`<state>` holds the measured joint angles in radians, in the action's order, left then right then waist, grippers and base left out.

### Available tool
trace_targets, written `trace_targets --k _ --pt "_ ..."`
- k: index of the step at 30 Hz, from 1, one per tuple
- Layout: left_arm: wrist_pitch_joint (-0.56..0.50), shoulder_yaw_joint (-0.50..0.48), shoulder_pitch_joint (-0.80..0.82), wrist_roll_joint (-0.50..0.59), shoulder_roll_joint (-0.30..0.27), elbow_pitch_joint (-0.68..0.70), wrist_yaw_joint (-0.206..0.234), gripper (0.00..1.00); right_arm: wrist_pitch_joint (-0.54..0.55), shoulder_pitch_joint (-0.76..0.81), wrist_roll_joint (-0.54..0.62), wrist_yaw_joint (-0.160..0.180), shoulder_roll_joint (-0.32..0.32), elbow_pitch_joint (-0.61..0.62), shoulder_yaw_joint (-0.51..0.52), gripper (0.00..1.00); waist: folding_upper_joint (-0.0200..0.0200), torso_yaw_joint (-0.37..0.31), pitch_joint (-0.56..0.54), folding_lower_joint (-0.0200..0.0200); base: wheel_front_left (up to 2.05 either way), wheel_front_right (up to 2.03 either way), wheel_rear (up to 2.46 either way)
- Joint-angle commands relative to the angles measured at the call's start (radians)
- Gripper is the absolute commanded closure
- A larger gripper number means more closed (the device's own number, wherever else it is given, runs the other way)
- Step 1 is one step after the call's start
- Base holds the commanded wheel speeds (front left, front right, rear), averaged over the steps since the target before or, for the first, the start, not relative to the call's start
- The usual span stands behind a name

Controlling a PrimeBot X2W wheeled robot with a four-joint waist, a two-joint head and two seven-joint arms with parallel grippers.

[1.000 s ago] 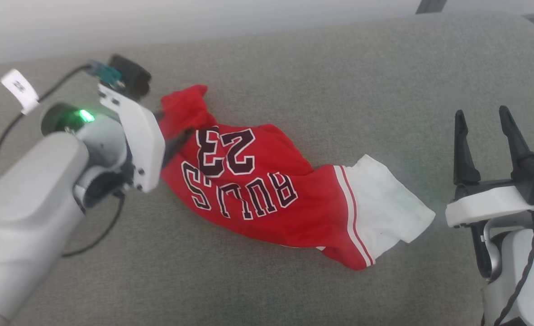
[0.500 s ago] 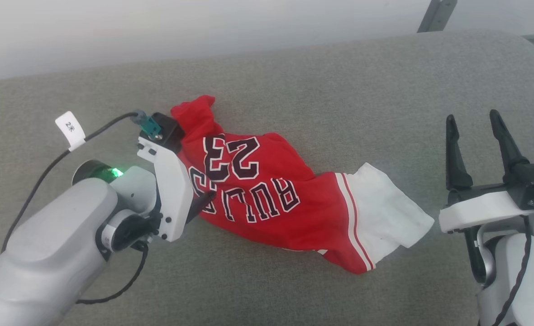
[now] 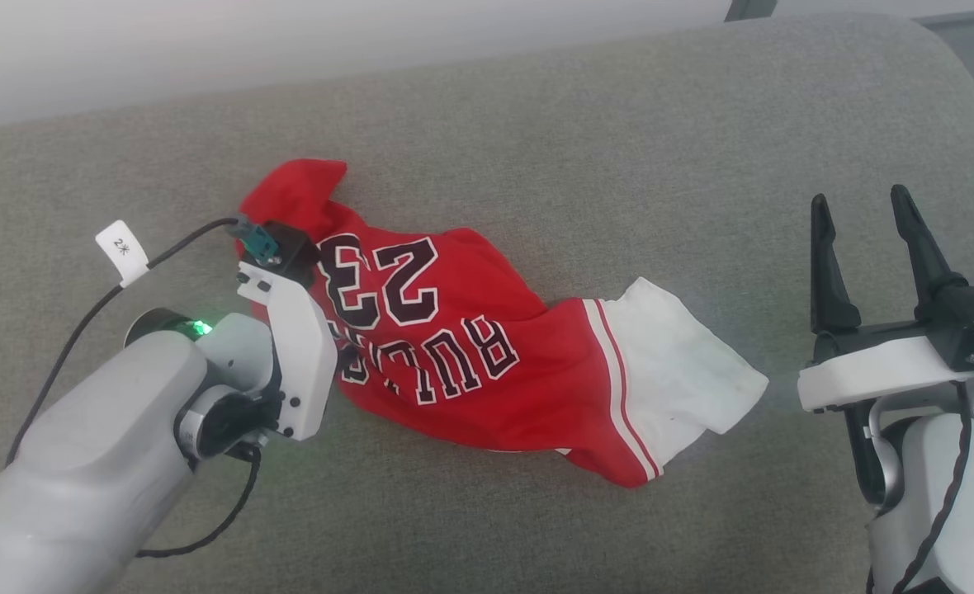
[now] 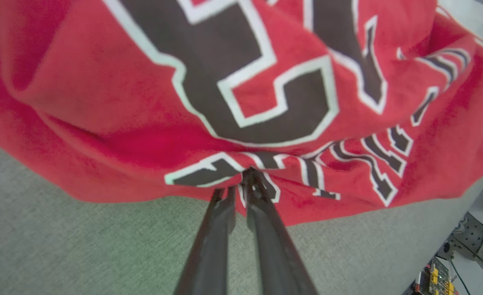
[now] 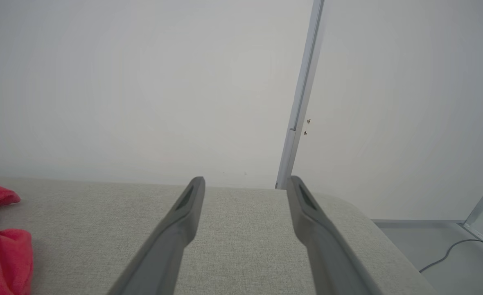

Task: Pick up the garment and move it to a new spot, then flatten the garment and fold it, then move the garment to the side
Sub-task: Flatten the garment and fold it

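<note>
Item: garment point(image 3: 454, 355), red jersey, crumpled on a grey fabric cushion point(image 3: 619, 148), pinched by the left claw point(image 4: 241, 182)
Location: middle of the cushion, red end toward the left edge, white sleeve end point(image 3: 685, 371) with red-white stripe trim toward the right edge; black white-outlined "BULLS 23" print faces up and reads upside down in the head view. Left claw: fingers point(image 4: 266, 229) drawn narrow, tips closed on a puckered fold of red cloth at the lettering, on the garment's left side. Right claw point(image 3: 858, 202): fingers spread wide, holding nothing, near the cushion's right edge, well apart from the white sleeve end. Pale wall point(image 5: 143, 82) beyond the cushion's far edge
</note>
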<state>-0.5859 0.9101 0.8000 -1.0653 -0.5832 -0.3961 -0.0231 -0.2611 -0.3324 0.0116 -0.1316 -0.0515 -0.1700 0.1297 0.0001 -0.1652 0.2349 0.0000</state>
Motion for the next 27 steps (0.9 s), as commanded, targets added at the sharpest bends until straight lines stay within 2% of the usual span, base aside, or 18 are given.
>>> trace_targets --k 1,4,9,18,27 --pt "0.006 -0.002 0.011 -0.004 0.002 -0.009 -0.010 1.00 -0.005 -0.009 -0.001 0.002 0.002 0.002 0.001 0.00 -0.0001 -0.003 0.003 0.0000 0.00 0.00 0.00" --pt "0.017 -0.009 0.028 -0.014 0.012 -0.019 -0.033 1.00 -0.005 -0.004 0.000 0.002 0.002 0.008 0.005 0.00 -0.0001 -0.006 0.005 0.0000 0.00 0.00 0.00" --pt "0.027 -0.020 0.066 0.000 0.006 -0.005 -0.045 1.00 -0.005 0.000 0.002 0.002 0.002 0.007 0.015 0.00 -0.0001 -0.009 0.001 0.0000 0.00 0.00 0.00" --pt "0.092 -0.040 0.190 0.054 0.024 0.084 -0.077 1.00 -0.005 -0.019 -0.027 0.002 0.002 -0.001 0.000 0.00 -0.0001 -0.048 0.015 0.0000 0.00 0.00 0.00" --pt "0.167 0.009 0.235 0.096 0.061 0.043 -0.103 1.00 -0.005 -0.039 -0.059 0.002 0.002 -0.006 -0.019 0.00 -0.0001 -0.106 0.056 0.0000 0.00 0.00 0.00"
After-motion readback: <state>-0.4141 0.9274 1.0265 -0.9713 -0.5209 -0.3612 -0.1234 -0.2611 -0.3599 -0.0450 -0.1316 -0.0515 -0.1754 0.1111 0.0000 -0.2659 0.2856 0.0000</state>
